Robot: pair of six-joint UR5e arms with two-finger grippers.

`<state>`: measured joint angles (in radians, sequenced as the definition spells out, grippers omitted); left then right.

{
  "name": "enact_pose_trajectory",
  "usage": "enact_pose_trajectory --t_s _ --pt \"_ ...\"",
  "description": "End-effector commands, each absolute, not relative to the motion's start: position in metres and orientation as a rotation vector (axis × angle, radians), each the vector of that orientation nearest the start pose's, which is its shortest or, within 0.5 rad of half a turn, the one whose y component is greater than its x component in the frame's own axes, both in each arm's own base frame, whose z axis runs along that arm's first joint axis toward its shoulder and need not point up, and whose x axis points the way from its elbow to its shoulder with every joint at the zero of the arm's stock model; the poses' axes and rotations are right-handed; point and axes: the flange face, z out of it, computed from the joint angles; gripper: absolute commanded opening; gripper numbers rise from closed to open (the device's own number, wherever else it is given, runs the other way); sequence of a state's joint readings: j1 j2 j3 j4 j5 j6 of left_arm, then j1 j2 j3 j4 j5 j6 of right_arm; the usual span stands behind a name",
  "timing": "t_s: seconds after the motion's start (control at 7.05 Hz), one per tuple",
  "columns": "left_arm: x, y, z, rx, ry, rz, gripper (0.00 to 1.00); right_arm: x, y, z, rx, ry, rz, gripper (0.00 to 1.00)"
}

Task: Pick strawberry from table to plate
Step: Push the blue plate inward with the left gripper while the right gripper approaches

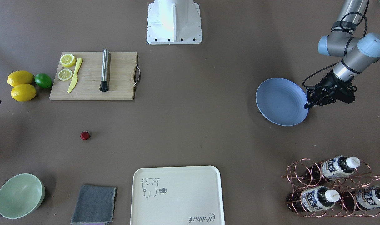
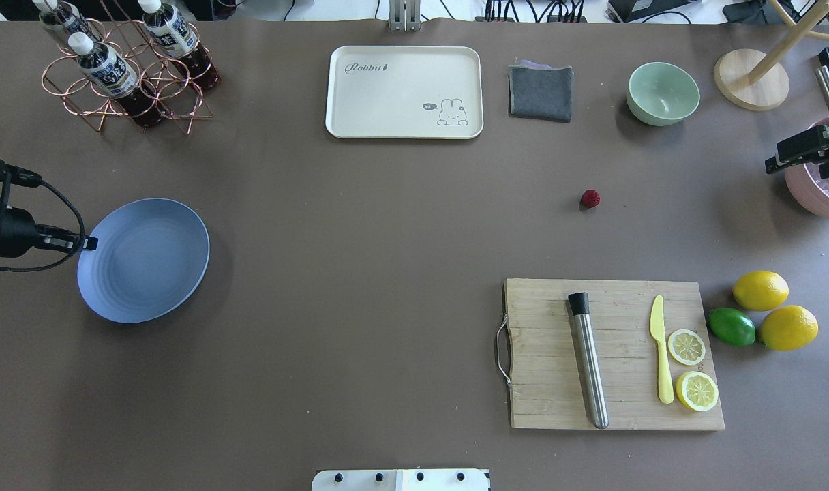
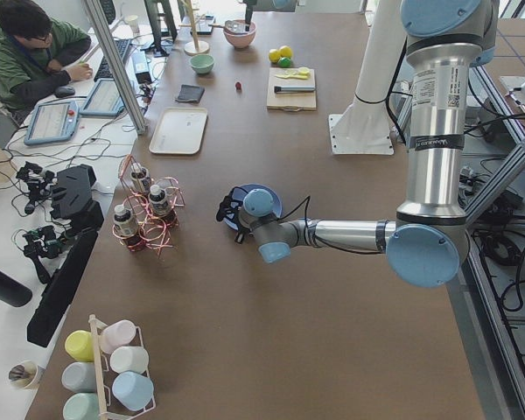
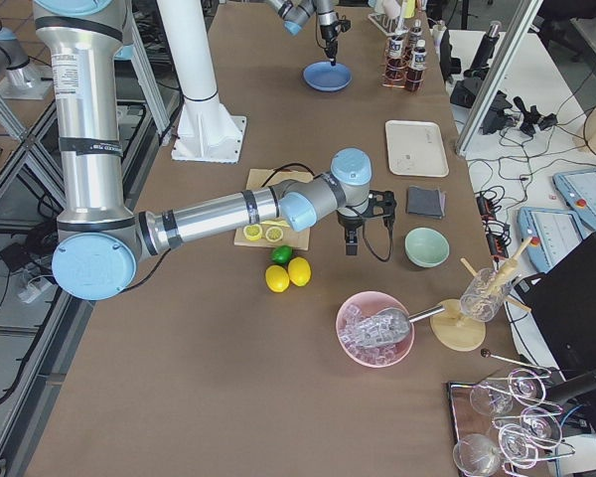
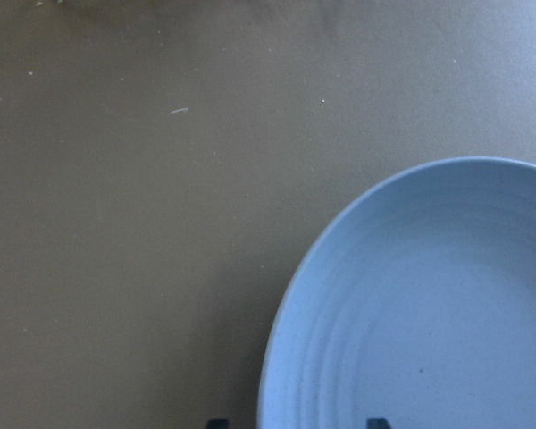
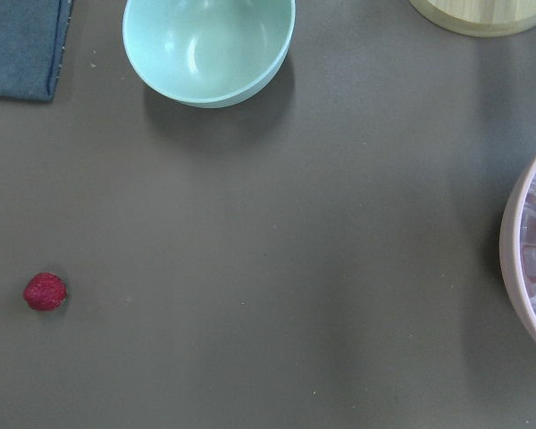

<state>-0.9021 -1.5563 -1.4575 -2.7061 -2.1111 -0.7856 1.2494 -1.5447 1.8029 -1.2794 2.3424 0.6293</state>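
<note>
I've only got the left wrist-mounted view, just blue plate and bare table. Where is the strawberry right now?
Observer: The strawberry lies on the table in the robot's right half, between the pale green bowl and the wooden cutting board, touching neither.
Operator: Is the right end effector on it?
Observer: No. The right end effector hangs above the table off to the berry's side, towards the pink bowl of ice; nothing touches the berry.
Operator: Anything on the plate outside my frame?
Observer: Nothing lies on the plate; the left end effector sits at its outer rim, open.
</note>
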Motion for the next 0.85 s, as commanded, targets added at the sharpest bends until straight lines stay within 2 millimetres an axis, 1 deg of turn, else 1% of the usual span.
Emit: enact_pose_trajectory --t_s 0.0,0.14,0.28,0.43,0.57,0.71 --pt "0.258 -0.448 0.575 0.359 1.090 0.209 0.00 -0.102 -0.506 0.495 0.120 -0.907 0.072 1.00" --pt "0.249 -0.463 0.549 0.306 1.164 0.217 0.00 -0.102 -0.506 0.494 0.120 -0.912 0.070 1.00" --pt "0.248 -0.491 0.510 0.279 1.198 0.201 0.00 -0.103 -0.509 0.491 0.123 -0.915 0.067 1.00" --pt "0.261 -0.509 0.471 0.281 1.199 0.201 0.00 -0.111 -0.512 0.488 0.123 -0.914 0.056 1.00" --pt "0.276 -0.523 0.421 0.256 1.216 0.150 0.00 -0.120 -0.510 0.484 0.118 -0.915 0.050 1.00" --pt "0.307 -0.518 0.365 0.212 1.245 0.115 0.00 -0.145 -0.511 0.475 0.104 -0.905 0.062 1.00"
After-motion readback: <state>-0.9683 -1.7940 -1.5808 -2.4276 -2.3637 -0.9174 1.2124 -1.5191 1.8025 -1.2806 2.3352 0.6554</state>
